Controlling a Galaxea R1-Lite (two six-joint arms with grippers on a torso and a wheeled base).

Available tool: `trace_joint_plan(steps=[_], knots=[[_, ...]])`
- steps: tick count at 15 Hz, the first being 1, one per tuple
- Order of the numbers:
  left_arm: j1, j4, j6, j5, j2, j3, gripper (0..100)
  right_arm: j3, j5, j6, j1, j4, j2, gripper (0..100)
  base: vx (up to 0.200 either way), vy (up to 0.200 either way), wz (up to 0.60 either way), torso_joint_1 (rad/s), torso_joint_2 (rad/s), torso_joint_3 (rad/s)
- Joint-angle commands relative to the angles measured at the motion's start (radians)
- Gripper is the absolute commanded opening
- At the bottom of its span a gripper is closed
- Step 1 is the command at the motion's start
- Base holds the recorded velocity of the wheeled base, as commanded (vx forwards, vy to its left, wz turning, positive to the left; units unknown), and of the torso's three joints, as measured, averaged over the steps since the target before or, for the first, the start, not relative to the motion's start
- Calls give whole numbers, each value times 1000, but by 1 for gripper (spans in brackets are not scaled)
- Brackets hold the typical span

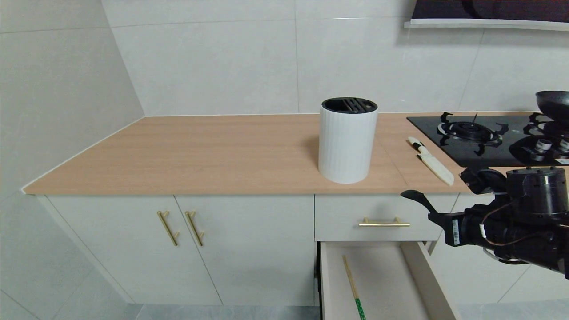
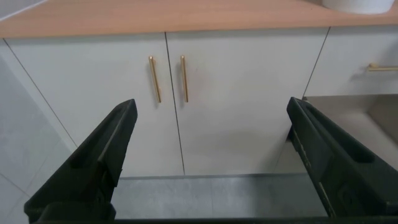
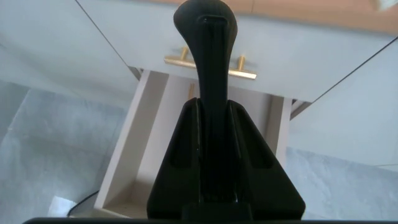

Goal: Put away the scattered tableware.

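1. Take the holder (image 1: 347, 142) as your reference. It is a white ribbed cylinder with a black slotted top, and it stands upright on the counter (image 1: 200, 155).

2. Locate the knife (image 1: 430, 160). It lies flat on the counter just right of the holder and apart from it. Its handle points to the rear and its pale blade points to the counter's front edge. The hob (image 1: 484, 138) lies right of the knife, with a dark pot (image 1: 553, 103) at its far end.

3. Locate the chopsticks (image 1: 350, 276). They lie in the open drawer (image 1: 418, 275) directly below the holder, near its left wall, with the green ends toward you. A shut drawer with a gold handle (image 1: 384, 222) sits between the holder and the open drawer.

4. Check the right gripper (image 1: 411, 194). It hangs in front of the counter edge, below and right of the holder, above the open drawer's right side. In the right wrist view, the right gripper (image 3: 205, 22) has its fingers closed on a black utensil, and the drawer (image 3: 127, 149) lies beneath it.

5. Check the left gripper (image 2: 211, 112). Its fingers (image 2: 115, 149) are spread wide apart. It faces the two cabinet doors (image 2: 242, 106) below and left of the holder (image 2: 357, 5).
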Motion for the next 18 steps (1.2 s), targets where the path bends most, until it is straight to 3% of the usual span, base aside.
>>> trace_joint_plan(steps=[1, 18], knots=[[0, 0, 0, 0, 0, 0, 100, 0, 0, 0, 0, 0, 8, 0, 0, 0, 0, -188, 417, 242], [0, 0, 0, 0, 0, 0, 100, 3, 0, -2, 0, 0, 33, 0, 0, 0, 0, -170, 469, 299]])
